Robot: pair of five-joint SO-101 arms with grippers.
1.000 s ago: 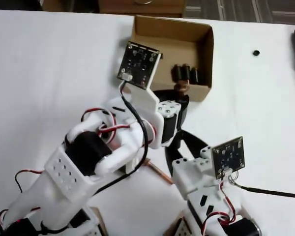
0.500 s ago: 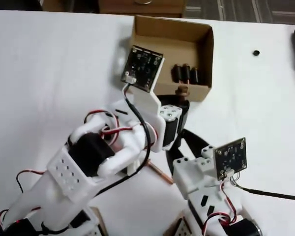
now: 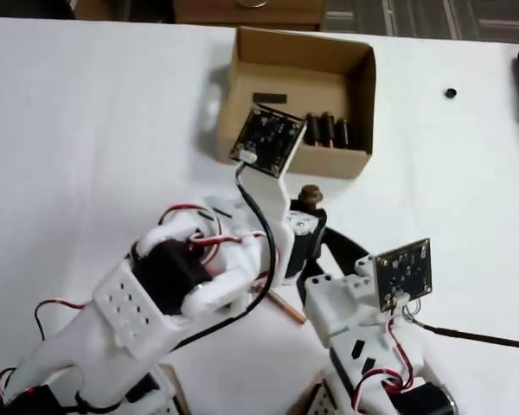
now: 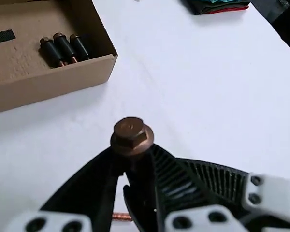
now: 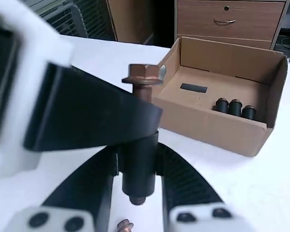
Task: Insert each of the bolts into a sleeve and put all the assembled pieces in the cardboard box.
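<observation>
While pinched in both grippers at once, reads as a small rigid metal part: copper bolt [image 4: 132, 137] sitting head-up in a black sleeve [image 5: 137, 181]. Probably dense for its size and nothing to crush, but smooth and round, so likely to twist in a lazy pinch. Left gripper [image 4: 137, 166] clamped tight right under the hex head, right gripper [image 5: 137, 154] closed lower down on the sleeve body. Best to grab across the sleeve's middle and keep it upright, to stop the bolt sliding back out. Just ahead of the left fingertips: open cardboard box [image 3: 329, 160] with three finished pieces [image 3: 327, 130] lying side by side by the wall nearest the grippers. Down behind both grippers, a spare bolt [image 3: 285, 304] lying flat. Smooth white table [image 3: 86, 130], so expect rolling after any drop. Wooden drawers [image 5: 227, 19] out past the box.
</observation>
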